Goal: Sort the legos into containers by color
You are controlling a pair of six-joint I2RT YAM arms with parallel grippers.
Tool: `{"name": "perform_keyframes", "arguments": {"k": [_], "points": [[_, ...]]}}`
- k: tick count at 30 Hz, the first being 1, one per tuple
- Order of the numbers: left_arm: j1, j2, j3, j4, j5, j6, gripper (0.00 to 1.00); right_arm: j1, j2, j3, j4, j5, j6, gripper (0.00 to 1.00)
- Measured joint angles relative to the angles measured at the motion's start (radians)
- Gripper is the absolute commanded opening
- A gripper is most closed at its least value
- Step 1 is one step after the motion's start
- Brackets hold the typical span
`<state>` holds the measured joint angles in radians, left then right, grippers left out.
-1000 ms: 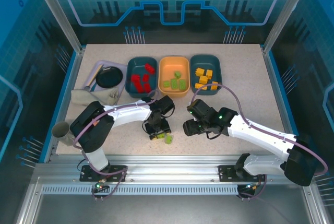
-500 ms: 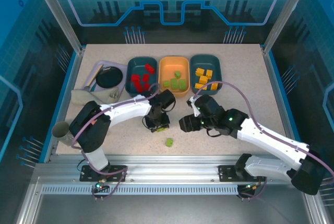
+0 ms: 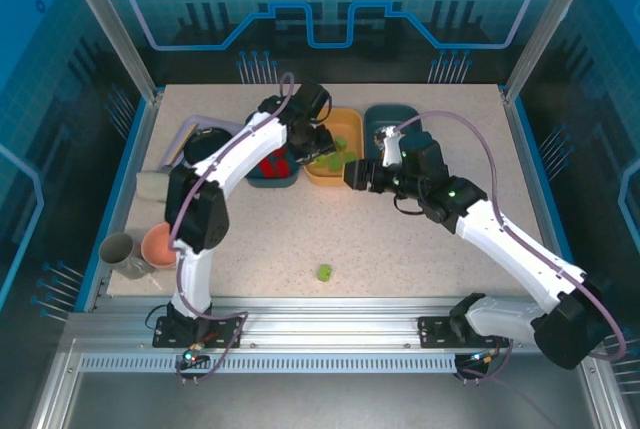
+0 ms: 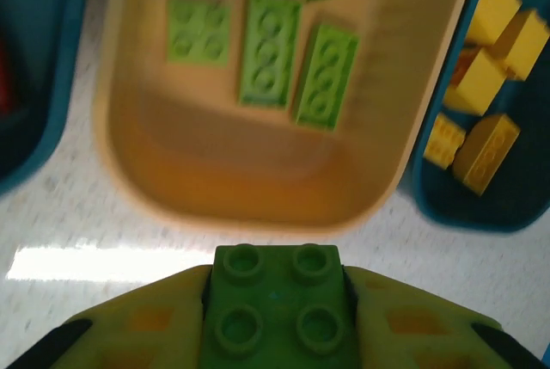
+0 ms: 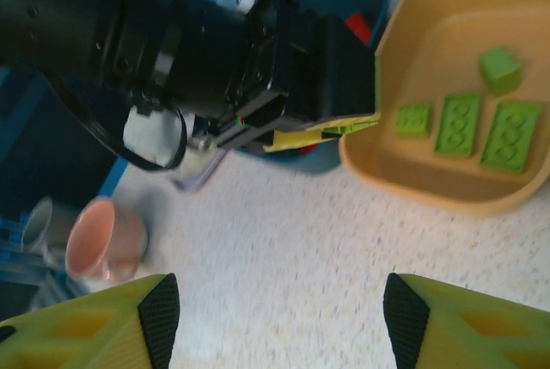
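Green plastic sits between the fingers of the left gripper (image 3: 323, 145) – a dark green four-stud lego (image 4: 277, 310), clamped by its sides with the studs facing the wrist camera. The gripper holds it at the edge of the orange tray (image 4: 249, 188), the middle of three containers along the far side of the bench (image 3: 420, 249). Four light green legos (image 4: 270, 49) lie in that tray: three flat in a row and one tilted at the far end. The dark teal tray on the right (image 4: 507, 206) holds yellow-orange legos (image 4: 485, 152), bunched together. The dark teal tray on the left (image 3: 262, 177) holds red ones (image 3: 270, 163), partly hidden by the arm.

The right gripper (image 5: 281, 300) hangs over bare bench just near the orange tray, jaws spread wide with nothing between them.

One light green lego (image 3: 324, 272) lies alone near the front edge of the bench, well apart from the trays. At the near left, a pink cup (image 3: 158, 244) and a grey cup (image 3: 118, 252) stand side by side.
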<state>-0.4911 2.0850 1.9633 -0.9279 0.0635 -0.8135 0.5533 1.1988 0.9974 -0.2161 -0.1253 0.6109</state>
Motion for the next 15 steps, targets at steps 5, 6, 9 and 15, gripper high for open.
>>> {"name": "perform_keyframes", "arguments": {"k": [5, 6, 9, 15], "points": [[0.043, 0.211, 0.264, -0.016, -0.001, 0.022, 0.33, -0.068, 0.126, 0.021, 0.132, 0.048, 0.076, 0.68], [0.052, 0.251, 0.314, -0.014, -0.002, 0.03, 0.33, -0.081, 0.156, 0.035, 0.146, 0.051, 0.089, 0.68], [0.071, 0.345, 0.419, -0.008, -0.016, 0.043, 0.33, -0.112, 0.237, 0.085, 0.175, 0.056, 0.126, 0.68], [0.085, 0.461, 0.493, 0.024, -0.044, 0.057, 0.36, -0.15, 0.294, 0.142, 0.185, 0.051, 0.164, 0.69]]}}
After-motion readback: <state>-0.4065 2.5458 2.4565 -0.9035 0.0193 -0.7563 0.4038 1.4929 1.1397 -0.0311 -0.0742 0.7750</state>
